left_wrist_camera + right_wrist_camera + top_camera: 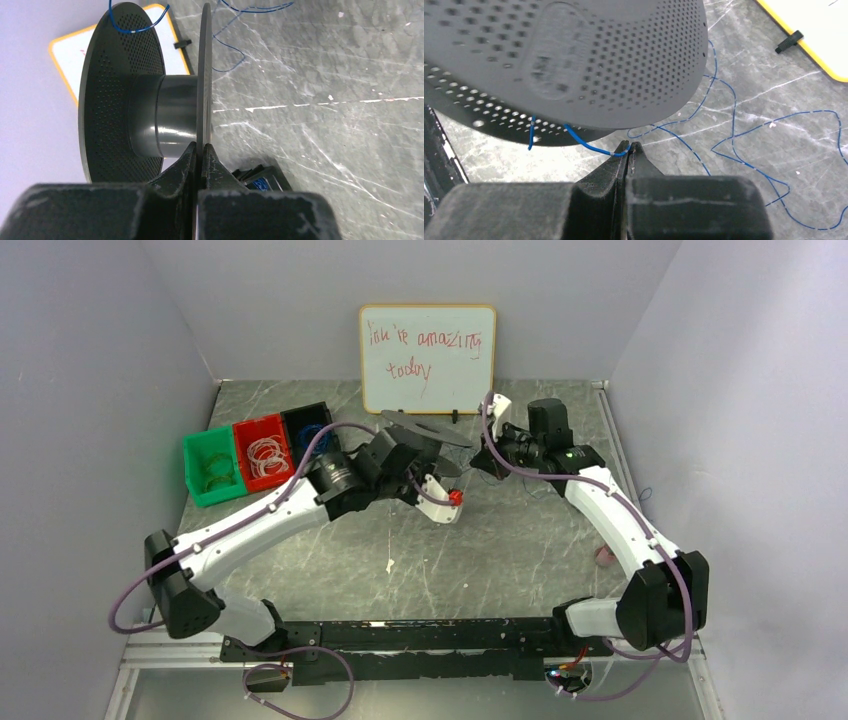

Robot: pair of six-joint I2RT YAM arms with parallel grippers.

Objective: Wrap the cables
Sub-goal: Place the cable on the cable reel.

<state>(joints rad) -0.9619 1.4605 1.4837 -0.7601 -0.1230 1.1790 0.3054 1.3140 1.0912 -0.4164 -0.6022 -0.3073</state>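
A black perforated spool (pixel 428 428) hangs over the back of the table. My left gripper (pixel 202 148) is shut on the rim of its thin flange (pixel 204 75), beside the grey hub (pixel 175 117). The cable (pixel 586 143) is thin and blue. It comes out from between the spool's flanges (pixel 574 60), and my right gripper (pixel 629 146) is shut on it at the very fingertips. The rest of the cable (pixel 744 160) lies in loose loops on the table beneath. In the top view the right gripper (pixel 484 460) sits right beside the spool.
A whiteboard (pixel 427 358) leans on the back wall behind the spool. Green (pixel 212 468), red (pixel 263 452) and black (pixel 310 426) bins stand at the back left; the red one holds pale coils. A small pink object (pixel 603 556) lies by the right arm.
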